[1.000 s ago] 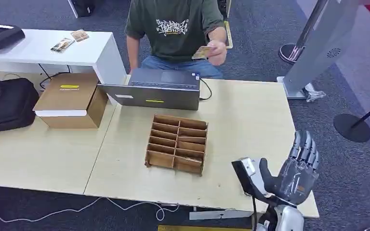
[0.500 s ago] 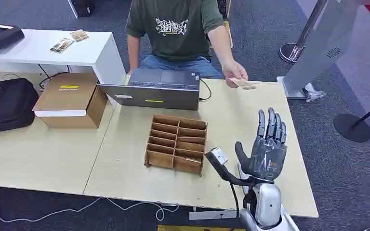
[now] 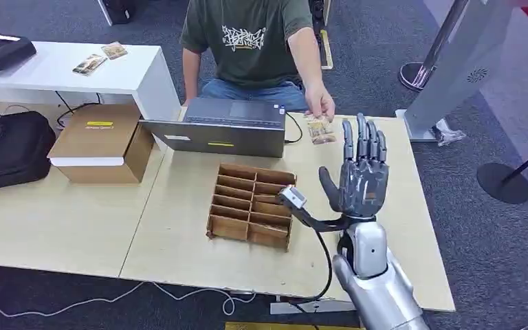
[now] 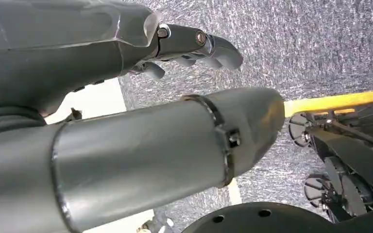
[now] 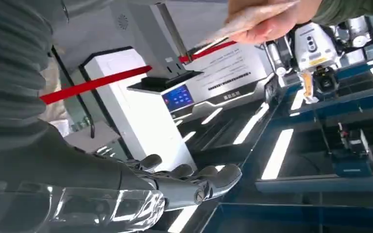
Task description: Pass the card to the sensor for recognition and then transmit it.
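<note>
A person's hand (image 3: pixel 320 104) holds a tan card (image 3: pixel 320 129) low over the far edge of the wooden table (image 3: pixel 179 240), right of the laptop. My right hand (image 3: pixel 361 168) is raised upright just in front of the card, fingers straight and apart, holding nothing. In the right wrist view the card (image 5: pixel 245 20) slants in the person's hand (image 5: pixel 272 26), clear of my fingertips (image 5: pixel 209 179). A small grey device (image 3: pixel 292 199) sticks out on a cable by my right wrist. My left hand (image 4: pixel 189 43) hangs over the carpet, fingers extended and empty.
A brown divided cardboard tray (image 3: pixel 253 205) lies left of my right arm. A grey laptop (image 3: pixel 223 127) and a cardboard box (image 3: pixel 100 141) stand behind it. A grey-white kiosk (image 3: pixel 457 62) rises at the right. More cards (image 3: pixel 100 58) lie on the white side table.
My right hand has risen and reached forward across the table toward the far edge. The person has brought the card down from chest height to the table's far edge.
</note>
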Motion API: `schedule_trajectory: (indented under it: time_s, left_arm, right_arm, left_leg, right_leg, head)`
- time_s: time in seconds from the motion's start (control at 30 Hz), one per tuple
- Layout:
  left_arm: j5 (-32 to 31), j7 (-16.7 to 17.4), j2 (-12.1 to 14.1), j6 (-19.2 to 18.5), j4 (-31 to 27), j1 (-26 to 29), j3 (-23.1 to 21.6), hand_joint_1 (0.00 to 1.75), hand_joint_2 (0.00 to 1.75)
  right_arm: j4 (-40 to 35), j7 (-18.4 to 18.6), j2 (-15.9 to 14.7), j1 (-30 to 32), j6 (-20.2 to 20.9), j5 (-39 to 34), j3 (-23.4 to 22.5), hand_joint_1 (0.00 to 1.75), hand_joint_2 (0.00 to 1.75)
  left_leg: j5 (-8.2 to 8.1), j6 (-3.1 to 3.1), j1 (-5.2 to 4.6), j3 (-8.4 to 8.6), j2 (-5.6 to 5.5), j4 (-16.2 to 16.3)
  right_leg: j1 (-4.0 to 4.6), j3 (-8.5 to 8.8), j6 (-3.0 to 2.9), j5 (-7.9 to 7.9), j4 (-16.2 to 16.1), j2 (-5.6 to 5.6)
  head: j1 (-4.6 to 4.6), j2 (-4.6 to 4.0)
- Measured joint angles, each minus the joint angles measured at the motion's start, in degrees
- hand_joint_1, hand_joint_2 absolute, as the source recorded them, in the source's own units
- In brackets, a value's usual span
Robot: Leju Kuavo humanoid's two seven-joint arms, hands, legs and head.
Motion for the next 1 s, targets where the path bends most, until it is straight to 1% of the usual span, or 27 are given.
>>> schedule_trajectory:
  time_s: [0.1,0.2,0.33,0.53,0.6,0.77,0.9,1.0]
  left_arm:
    - [-0.8,0.3,0.1,0.0,-0.1,-0.1,0.0,0.0,0.0]
    - [-1.3,0.7,0.3,0.0,-0.5,-0.2,0.0,0.0,0.0]
    - [-1.4,0.7,0.4,-0.1,-0.6,-0.2,0.0,0.0,0.0]
    - [-1.4,0.7,0.6,-0.1,-1.0,-0.2,0.0,0.0,0.0]
    - [-1.3,0.7,0.6,-0.1,-1.0,-0.2,0.0,0.0,0.0]
    - [-1.4,0.7,0.7,-0.2,-1.0,-0.2,0.0,0.0,0.0]
    - [-1.4,0.7,0.8,-0.3,-1.0,-0.2,0.0,0.0,0.0]
    - [-1.3,0.7,1.0,-0.4,-1.0,-0.2,0.0,0.0,0.0]
  right_arm:
    - [1.2,-1.4,0.8,-2.0,0.0,0.0,-1.0,0.0,1.75]
    - [3.7,-3.2,1.6,-5.7,0.0,0.0,-2.2,0.0,1.75]
    - [6.7,-4.6,2.8,-9.6,0.0,0.0,-3.2,0.0,1.75]
    - [10.4,-6.7,4.5,-13.3,0.0,0.0,-4.9,0.0,1.75]
    - [11.3,-6.6,4.7,-14.2,0.0,0.0,-5.1,0.0,1.75]
    - [12.8,-5.0,5.0,-15.7,0.0,0.0,-5.0,0.0,1.75]
    - [13.6,-4.9,5.0,-16.3,0.0,0.0,-5.0,0.0,1.75]
    - [14.1,-5.5,5.0,-16.5,0.0,0.0,-5.0,0.0,1.75]
  left_leg:
    - [0.0,0.0,-0.01,-0.01,0.0,0.0]
    - [0.0,0.0,-0.01,0.0,0.01,0.0]
    - [0.02,-0.02,0.0,0.0,0.01,0.0]
    - [0.02,-0.02,0.0,0.0,0.0,0.0]
    - [0.02,-0.02,0.0,-0.01,0.0,0.0]
    - [0.02,-0.02,-0.01,-0.01,0.0,0.0]
    - [0.02,-0.02,-0.01,-0.01,0.0,0.0]
    - [0.02,-0.02,-0.01,-0.01,0.0,0.0]
  right_leg:
    - [0.0,-0.01,0.0,0.0,0.0,0.02]
    - [0.0,-0.01,0.01,0.0,0.0,0.02]
    - [0.0,-0.01,0.01,0.03,0.0,0.02]
    - [0.0,-0.01,0.0,0.04,0.0,0.02]
    - [0.0,-0.02,0.0,0.04,0.0,0.02]
    - [0.0,-0.01,0.0,0.03,0.0,0.01]
    - [0.0,-0.01,0.01,0.04,0.0,0.01]
    - [0.0,-0.01,0.01,0.04,0.0,0.01]
  head:
    - [0.0,0.0]
    - [0.0,0.0]
    - [0.02,0.0]
    - [0.0,0.0]
    - [0.0,0.0]
    - [0.0,0.0]
    - [0.0,0.0]
    - [0.0,0.0]
